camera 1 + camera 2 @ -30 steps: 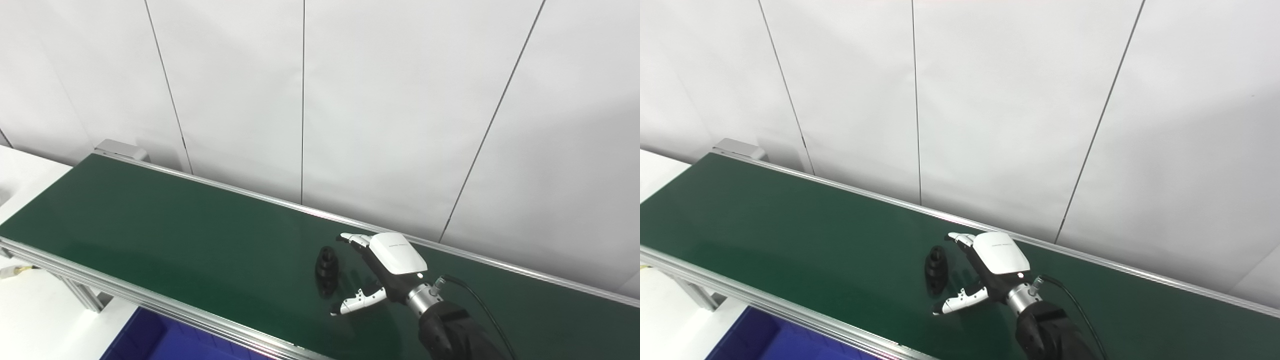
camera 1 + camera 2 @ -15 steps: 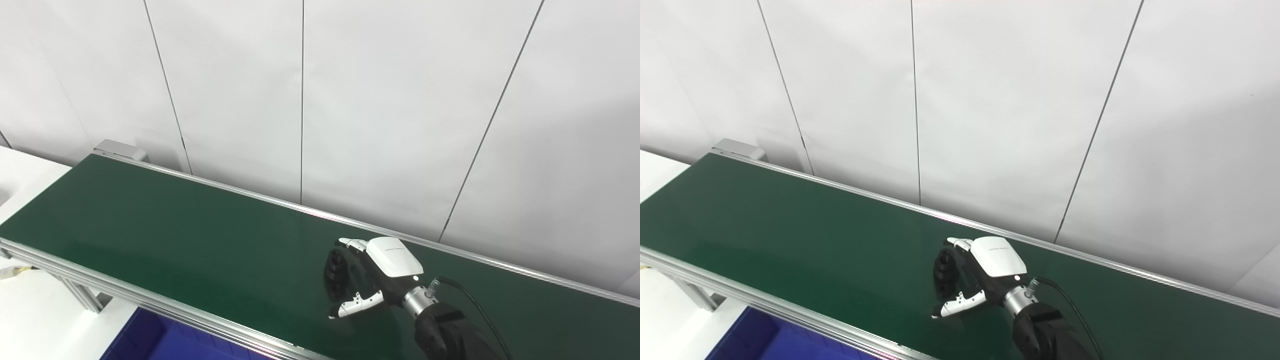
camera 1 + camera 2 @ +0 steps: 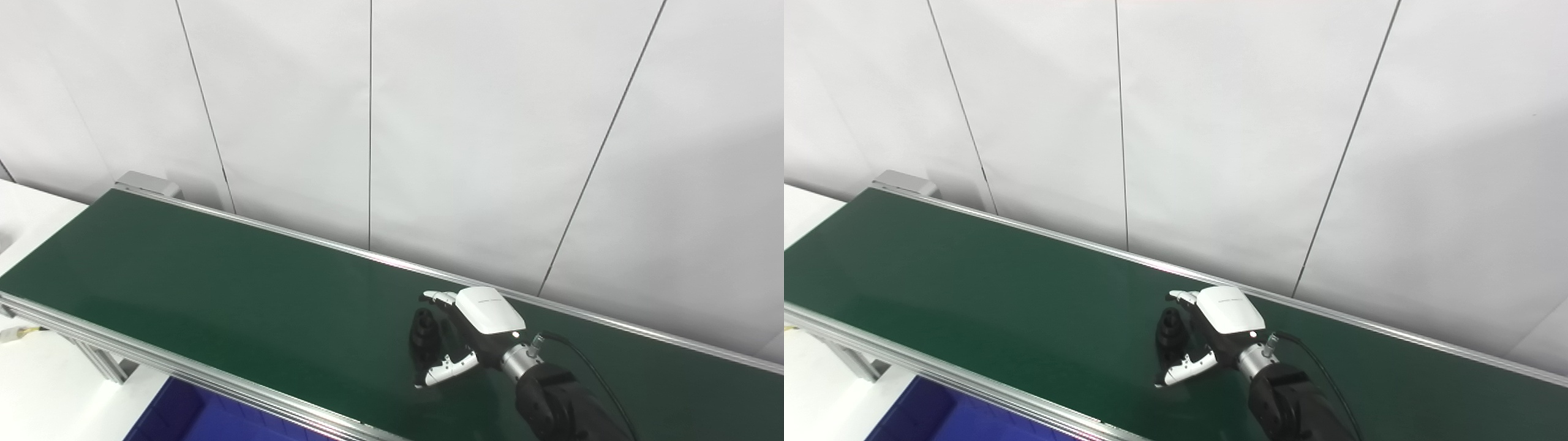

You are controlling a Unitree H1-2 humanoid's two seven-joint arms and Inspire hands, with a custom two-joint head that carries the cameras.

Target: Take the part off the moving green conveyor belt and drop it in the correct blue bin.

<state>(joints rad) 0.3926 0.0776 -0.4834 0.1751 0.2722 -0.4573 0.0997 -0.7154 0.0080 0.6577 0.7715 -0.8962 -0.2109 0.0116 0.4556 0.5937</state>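
One robot hand in view, the right robot hand [image 3: 471, 334], arm entering from lower right of the frame; left robot hand not visible. Nearest the camera, at the bottom left edge, a deep blue plastic bin [image 3: 184, 413] sits below the belt frame; only a corner shows, contents cannot be told from the visible part, looks bare there. White worktop [image 3: 37, 392] at far lower left, under the aluminium conveyor legs. Next back, the dark green conveyor belt [image 3: 214, 288] with silver side rails runs diagonally from upper left to lower right. On it, lower centre-right of the frame, the small black stepped cylindrical part [image 3: 424, 334] lies with its long axis roughly across the belt, near-to-far in the picture. Part sits immediately left of the palm, inside the curl: black-tipped white fingers [image 3: 438, 297] reach over its far end, thumb [image 3: 444, 373] comes under its near end. Grip looks still wide open around the part, contact likely, but it is not yet firmly held; part appears to rest on the belt, not yet lifted. Judgement: step is grasp closure, then lift and carry toward lower left to the bin. Risk: belt motion rolls the part out before the fingers seat. Behind, white panelled wall [image 3: 429, 122] with thin dark seams.
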